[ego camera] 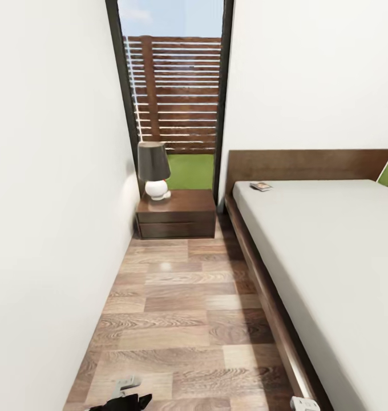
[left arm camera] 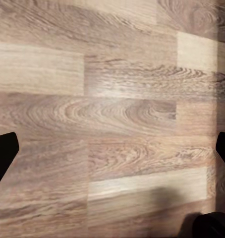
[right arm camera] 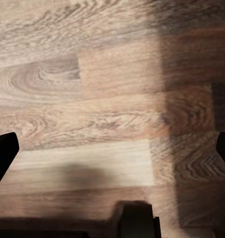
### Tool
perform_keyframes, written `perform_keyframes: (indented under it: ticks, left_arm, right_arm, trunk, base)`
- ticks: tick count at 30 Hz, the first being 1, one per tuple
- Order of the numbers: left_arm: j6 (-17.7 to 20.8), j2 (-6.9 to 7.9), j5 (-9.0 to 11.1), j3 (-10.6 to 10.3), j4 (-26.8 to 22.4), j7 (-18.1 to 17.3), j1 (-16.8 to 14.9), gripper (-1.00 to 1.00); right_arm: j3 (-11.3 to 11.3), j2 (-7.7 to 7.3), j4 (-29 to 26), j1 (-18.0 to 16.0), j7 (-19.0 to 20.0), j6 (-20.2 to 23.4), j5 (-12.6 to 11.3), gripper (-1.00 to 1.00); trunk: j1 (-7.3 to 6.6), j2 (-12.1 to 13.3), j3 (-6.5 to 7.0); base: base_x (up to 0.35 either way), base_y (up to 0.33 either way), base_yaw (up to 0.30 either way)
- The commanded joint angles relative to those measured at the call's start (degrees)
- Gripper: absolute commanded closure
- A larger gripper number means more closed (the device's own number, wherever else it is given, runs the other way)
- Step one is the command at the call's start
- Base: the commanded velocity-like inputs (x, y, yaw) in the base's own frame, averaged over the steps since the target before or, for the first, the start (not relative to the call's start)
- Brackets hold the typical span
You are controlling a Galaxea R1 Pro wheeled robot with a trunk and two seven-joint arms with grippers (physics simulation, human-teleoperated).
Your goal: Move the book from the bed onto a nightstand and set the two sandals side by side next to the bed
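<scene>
Both grippers, left (left arm camera: 112,148) and right (right arm camera: 112,148), hang wide open over grey-brown wood-plank floor (ego camera: 177,319), so cross to the low white-mattressed bed (ego camera: 331,257), where the thin dark paperback book (ego camera: 261,186), upper centre-right, looks light and bendy; pinch an overhanging edge; its lettering is too small to read.

Showing grey-brown wood-grain planks on the floor (ego camera: 177,308) beneath both grippers. Ahead: glossy reddish dark-brown nightstand (ego camera: 177,216), dark-grey shade over white base on the lamp (ego camera: 154,177). Ahead right: white mattress and brown headboard on the bed (ego camera: 331,251).
</scene>
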Motion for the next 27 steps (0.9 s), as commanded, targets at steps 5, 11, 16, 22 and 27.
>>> perform_keyframes:
  ticks: [5,11,16,22,27]
  left_arm:
    - [-0.23,0.01,-0.60,0.46,0.04,-0.14,-0.03,-1.00]
    - [-0.23,0.01,-0.60,0.45,0.04,-0.14,-0.03,-1.00]
    - [-0.23,0.01,-0.60,0.45,0.04,-0.14,-0.03,-1.00]
    - [-0.23,0.09,-0.60,0.49,0.04,-0.14,-0.03,-1.00]
    - [-0.23,0.10,-0.60,0.49,0.04,-0.14,-0.03,-1.00]
  right_arm:
    - [-0.49,0.00,-0.07,-0.03,0.25,0.23,0.57,-1.00]
    - [-0.49,0.00,-0.08,-0.02,0.25,0.23,0.57,-1.00]
    - [-0.49,0.00,-0.10,-0.02,0.25,0.23,0.57,-1.00]
    - [-0.49,0.00,-0.08,-0.03,0.25,0.23,0.57,-1.00]
    - [-0.49,0.00,-0.09,-0.03,0.25,0.23,0.57,-1.00]
  trunk:
    - [0.03,-0.02,-0.05]
    - [0.03,-0.02,-0.05]
    - [0.03,-0.02,-0.05]
    - [0.03,-0.02,-0.05]
    - [0.03,-0.02,-0.05]
  base:
    - [0.329,0.000,0.000]
    - [0.329,0.000,0.000]
    - [0.329,0.000,0.000]
    - [0.329,0.000,0.000]
    - [0.329,0.000,0.000]
